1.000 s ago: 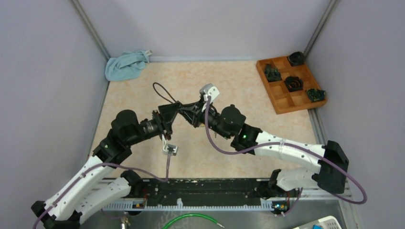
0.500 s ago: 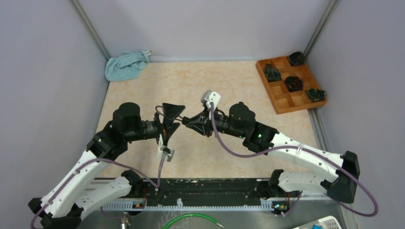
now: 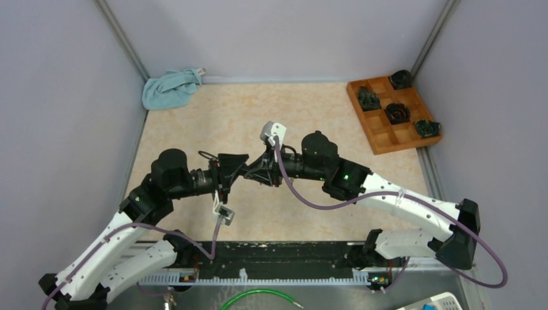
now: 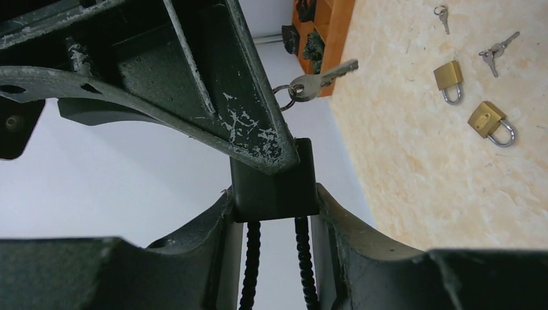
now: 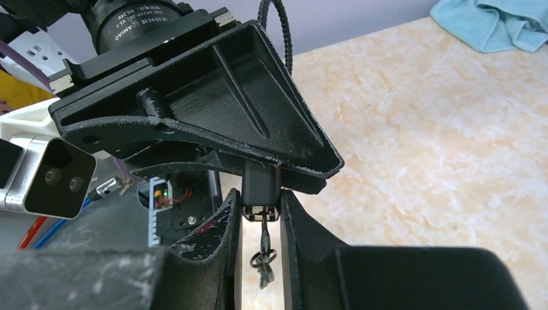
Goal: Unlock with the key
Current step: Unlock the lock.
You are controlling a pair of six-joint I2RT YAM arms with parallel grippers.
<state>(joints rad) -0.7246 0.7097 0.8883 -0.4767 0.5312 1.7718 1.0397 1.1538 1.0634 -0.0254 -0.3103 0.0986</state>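
Note:
A small black lock (image 4: 274, 187) with a braided black cable loop (image 4: 251, 258) is held in the air between both grippers. My left gripper (image 4: 274, 194) is shut on the lock's cable end. My right gripper (image 5: 261, 197) is shut on the same lock (image 5: 260, 184) from the opposite side. A key (image 5: 263, 229) sticks out of the lock's end face between the right fingers, and a ring with a second key (image 4: 320, 79) dangles from it. In the top view the two grippers (image 3: 240, 169) (image 3: 256, 171) meet tip to tip above the table's middle and hide the lock.
Two brass padlocks (image 4: 448, 76) (image 4: 489, 121) and loose keys (image 4: 494, 50) lie on the beige tabletop. A wooden compartment tray (image 3: 388, 137) with dark objects stands at the back right. A teal cloth (image 3: 169, 88) lies in the back left corner.
The left gripper opened wide and closed again on the lock. Both grippers shifted nearer. The cable loop, earlier spread over the table, is now mostly hidden.

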